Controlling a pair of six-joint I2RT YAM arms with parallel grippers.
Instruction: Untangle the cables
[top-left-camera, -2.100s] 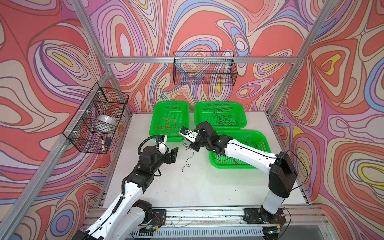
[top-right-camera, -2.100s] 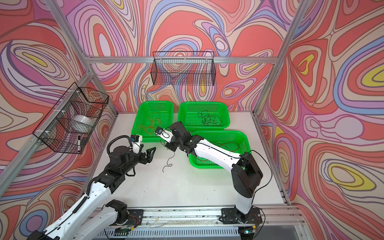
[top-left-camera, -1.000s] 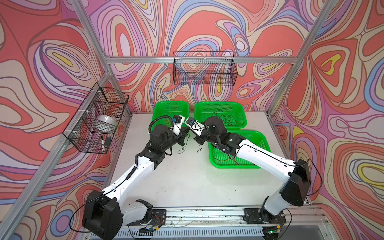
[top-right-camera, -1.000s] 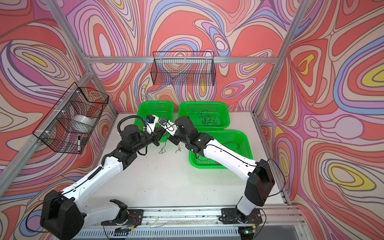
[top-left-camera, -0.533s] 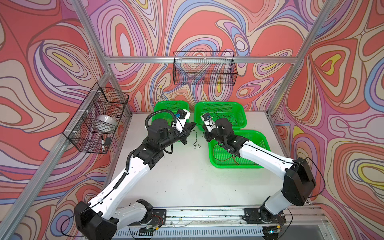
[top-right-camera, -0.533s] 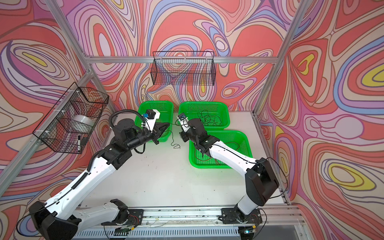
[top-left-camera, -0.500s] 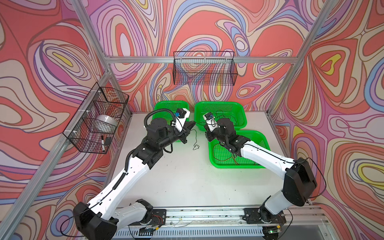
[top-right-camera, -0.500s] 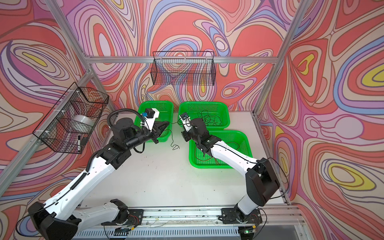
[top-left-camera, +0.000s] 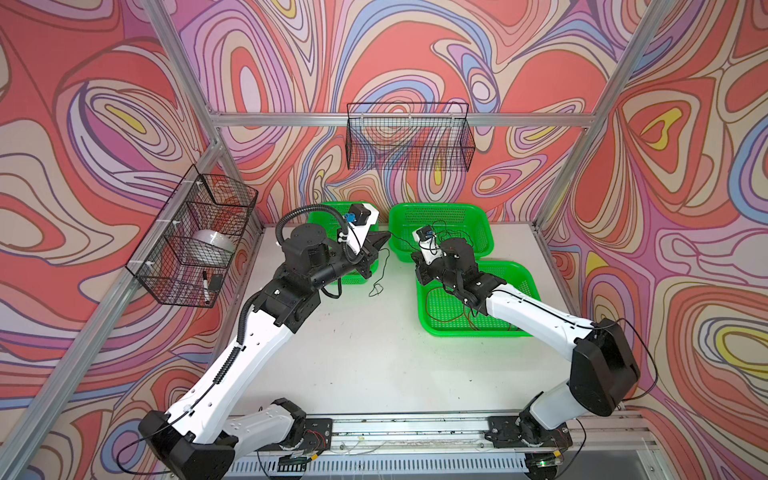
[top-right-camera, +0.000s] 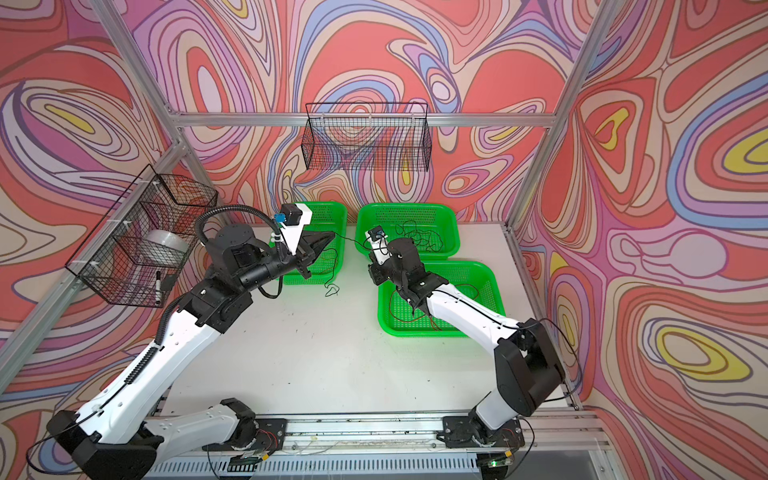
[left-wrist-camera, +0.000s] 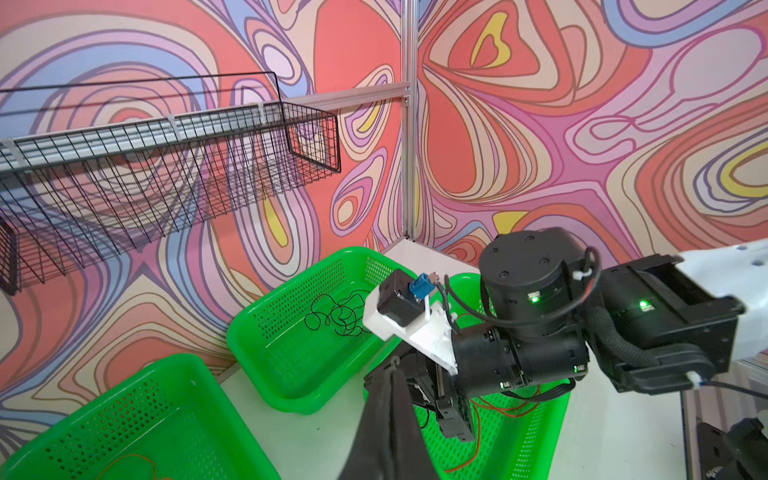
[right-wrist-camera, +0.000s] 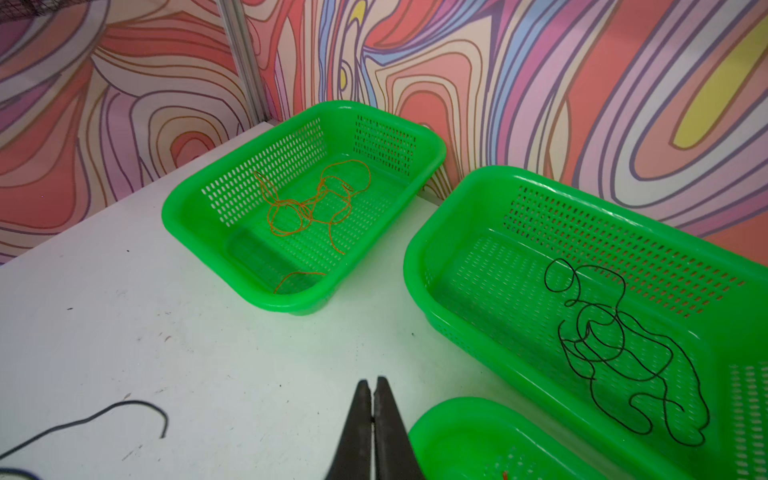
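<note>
Drawn apart since a second ago: left gripper (top-left-camera: 385, 237), right gripper (right-wrist-camera: 372, 390), both clenched.
We list the black cable (top-left-camera: 376, 286) hanging upright from the left gripper to the table (top-left-camera: 374, 353); the right gripper pinches the same cable.

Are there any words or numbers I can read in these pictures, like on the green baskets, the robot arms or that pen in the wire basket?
No text can be read in any view.
green baskets: plain, no label.
pen in the wire basket: any print is too small to tell.
robot arms: no readable marks, only small green lights.
black cable: bare, no tag.
</note>
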